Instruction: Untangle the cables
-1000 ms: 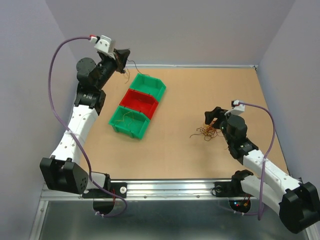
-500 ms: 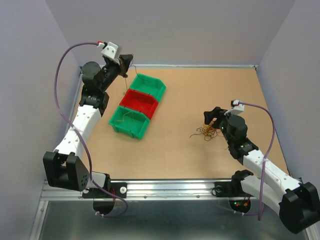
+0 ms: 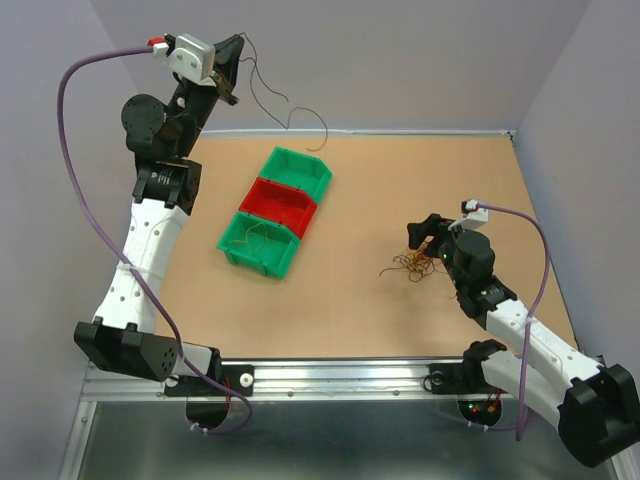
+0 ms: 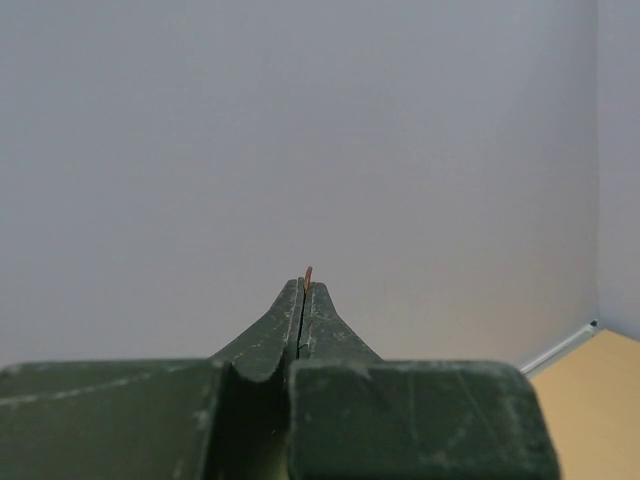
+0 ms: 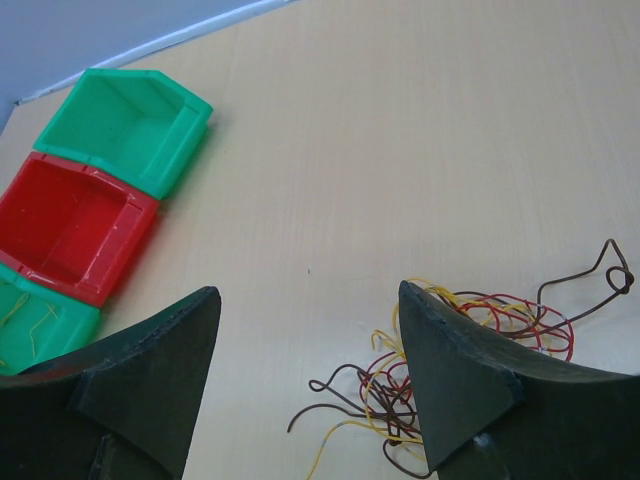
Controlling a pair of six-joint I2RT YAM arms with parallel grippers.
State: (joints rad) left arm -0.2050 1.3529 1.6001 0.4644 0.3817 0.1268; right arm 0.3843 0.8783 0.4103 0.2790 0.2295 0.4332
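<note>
We see thin, curly cables [image 3: 409, 266], red, yellow, orange and dark brown, in a loose clump on the bench [image 3: 380, 180]. They lie just beside our released right gripper [image 3: 425, 232], at its 7 o'clock. Our raised left gripper [image 4: 304, 292] clenches one brown strand [image 4: 308, 271], which trails toward 4 o'clock.

This is looking like a robotics lab: plain grey walls [image 3: 400, 60] are enclosing a wooden table [image 3: 400, 180], with a left arm [image 3: 150, 240] and a right arm [image 3: 520, 325] standing on a metal rail [image 3: 340, 373].
</note>
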